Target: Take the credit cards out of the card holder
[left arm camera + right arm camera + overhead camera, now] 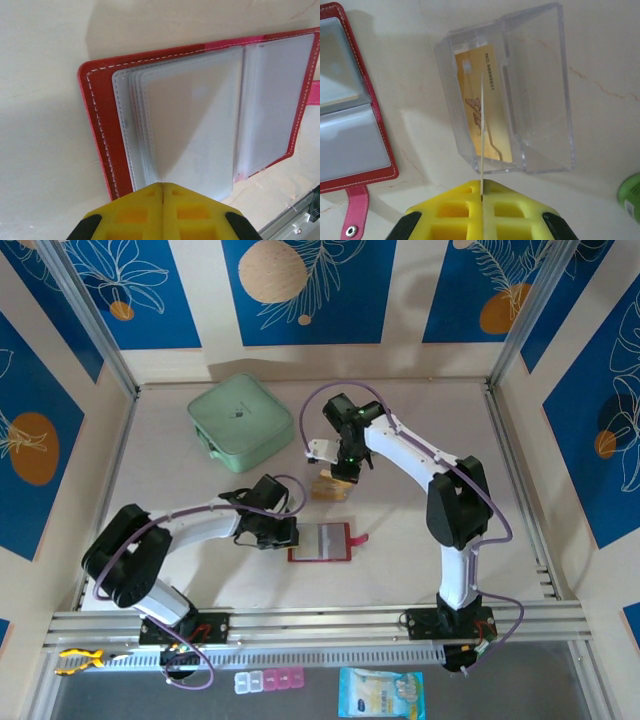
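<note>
The dark red card holder (320, 542) lies open on the table, its pale clear sleeves (195, 125) facing up. My left gripper (163, 186) is shut, its tips at the near edge of the sleeves; I cannot tell whether it pinches one. In the top view the left gripper (282, 531) sits at the holder's left edge. My right gripper (482, 184) is shut on a credit card (482, 170) seen edge-on, held upright over a clear plastic tray (540, 100). A yellow-orange credit card (470, 80) lies inside that tray. The right gripper (345, 468) hangs above the tray (330, 489).
A mint-green square case (240, 420) sits at the back left. The holder's strap tab (357, 215) points toward the right arm. A green edge (632, 195) shows beside the tray. A metal rail (320, 620) borders the near side; walls close the other sides.
</note>
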Robot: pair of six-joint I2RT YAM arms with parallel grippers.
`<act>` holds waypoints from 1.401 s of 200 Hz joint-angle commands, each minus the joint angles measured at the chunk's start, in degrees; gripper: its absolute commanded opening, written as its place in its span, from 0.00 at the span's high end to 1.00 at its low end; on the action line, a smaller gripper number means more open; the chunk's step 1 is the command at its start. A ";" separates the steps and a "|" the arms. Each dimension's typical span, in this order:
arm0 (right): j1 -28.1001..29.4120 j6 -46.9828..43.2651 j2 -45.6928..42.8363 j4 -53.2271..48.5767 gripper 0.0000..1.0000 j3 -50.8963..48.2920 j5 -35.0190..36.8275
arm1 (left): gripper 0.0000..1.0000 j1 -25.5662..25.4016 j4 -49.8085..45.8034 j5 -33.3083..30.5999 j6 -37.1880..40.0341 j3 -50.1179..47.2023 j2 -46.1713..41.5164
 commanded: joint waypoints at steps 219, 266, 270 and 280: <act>1.78 25.42 -10.42 12.02 0.79 -9.92 -7.56 | 0.95 4.45 4.62 4.53 -0.52 -3.58 -2.28; 4.16 51.39 -20.23 25.11 0.79 -25.54 -9.68 | 0.97 4.37 4.66 4.66 -0.26 -3.32 -0.68; 4.33 53.69 -20.98 25.95 0.80 -26.65 -9.91 | 0.97 4.28 4.56 4.60 -0.20 -3.36 -0.55; 4.60 58.63 -22.51 27.82 0.80 -29.16 -11.04 | 0.98 4.29 4.51 4.27 0.04 -3.45 -0.24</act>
